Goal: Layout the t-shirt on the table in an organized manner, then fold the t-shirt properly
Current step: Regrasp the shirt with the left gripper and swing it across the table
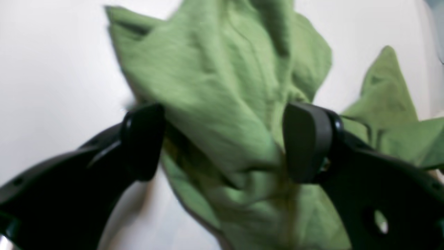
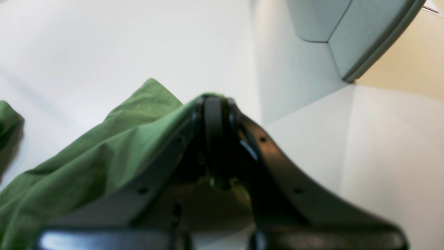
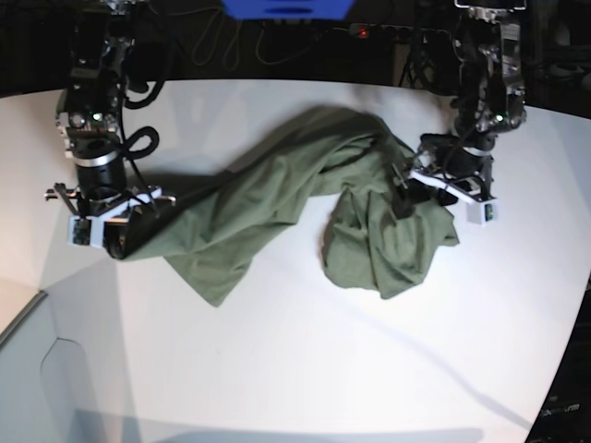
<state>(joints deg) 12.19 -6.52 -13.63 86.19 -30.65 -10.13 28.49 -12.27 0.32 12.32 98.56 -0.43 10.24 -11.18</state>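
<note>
The olive-green t-shirt (image 3: 277, 194) lies crumpled on the white table (image 3: 323, 369), pulled out in a long band from left to right. My right gripper (image 2: 215, 114), at the left of the base view (image 3: 115, 240), is shut on an edge of the t-shirt (image 2: 86, 156), which drapes over one finger. My left gripper (image 1: 223, 142), at the right of the base view (image 3: 411, 198), is open, its jaws wide apart on either side of a bunched fold of the t-shirt (image 1: 222, 86). I cannot tell whether its pads (image 1: 305, 139) touch the cloth.
Dark cables and a blue object (image 3: 286, 7) lie beyond the table's far edge. A pale grey panel (image 3: 37, 388) sits at the near left; it also shows in the right wrist view (image 2: 347, 34). The table's curved edge (image 3: 572, 305) runs down the right.
</note>
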